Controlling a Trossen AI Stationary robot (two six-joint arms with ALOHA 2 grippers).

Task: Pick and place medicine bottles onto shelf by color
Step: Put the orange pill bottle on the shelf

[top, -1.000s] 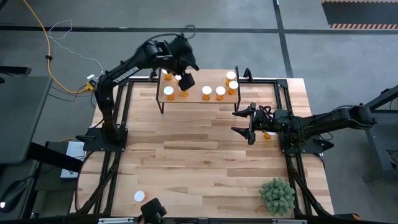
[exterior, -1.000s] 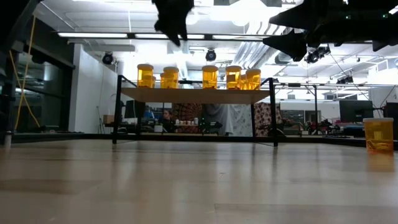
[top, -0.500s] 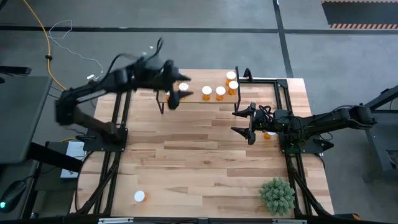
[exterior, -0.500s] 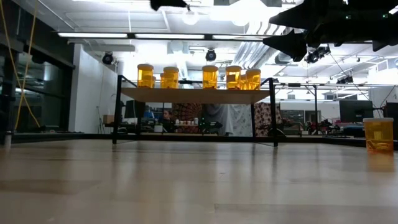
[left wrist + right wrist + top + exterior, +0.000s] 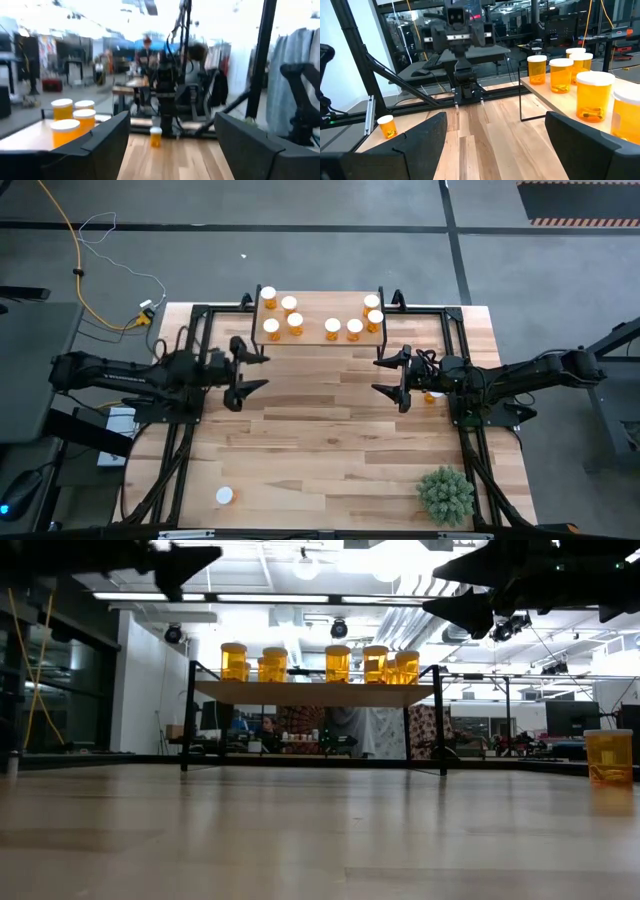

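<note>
Nearest your side of the table, a stray bottle (image 5: 224,496) stands alone near the front left corner, well apart from both arms, with the plant (image 5: 446,494) off at the front right. Farther in, your left gripper (image 5: 247,370) has pulled back from over the shelf, where it was a second ago, and now hangs empty with its fingers spread above the left mid-table. I read that as one placement finished and that arm free for the next pick. Your right gripper (image 5: 393,376) has not moved; it waits with jaws parted and nothing between them, and another bottle (image 5: 434,395) sits on the table just beside that arm. Farthest off, the shelf (image 5: 312,336) at the back edge carries eight bottles (image 5: 332,329) in a left and a right cluster.
</note>
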